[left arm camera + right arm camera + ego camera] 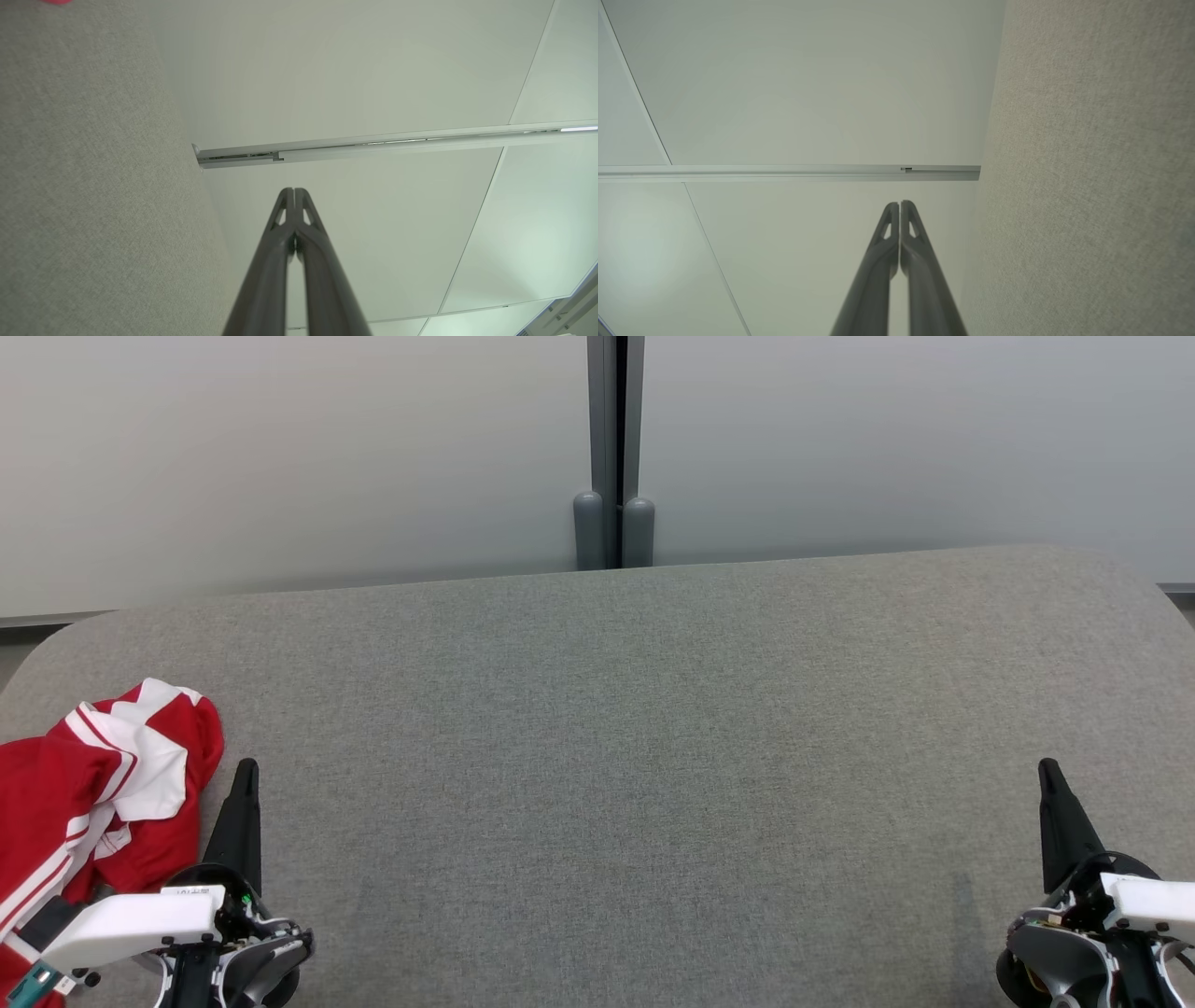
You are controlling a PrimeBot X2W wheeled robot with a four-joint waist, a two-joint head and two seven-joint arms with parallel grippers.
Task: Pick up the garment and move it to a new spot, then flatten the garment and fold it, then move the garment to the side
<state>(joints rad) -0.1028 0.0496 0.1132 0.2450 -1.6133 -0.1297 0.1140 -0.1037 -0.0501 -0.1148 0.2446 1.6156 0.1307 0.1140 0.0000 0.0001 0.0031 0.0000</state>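
Head view: crumpled garment [84,793] at the table's [616,728] near-left edge, just beside the left gripper [246,773]; it and the right gripper [1047,771], both closed and empty, flank the table's open middle.

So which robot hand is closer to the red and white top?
Left. The left gripper is just beside the red and white top, on its right. The right gripper is far off across the grey surface, at the other side.
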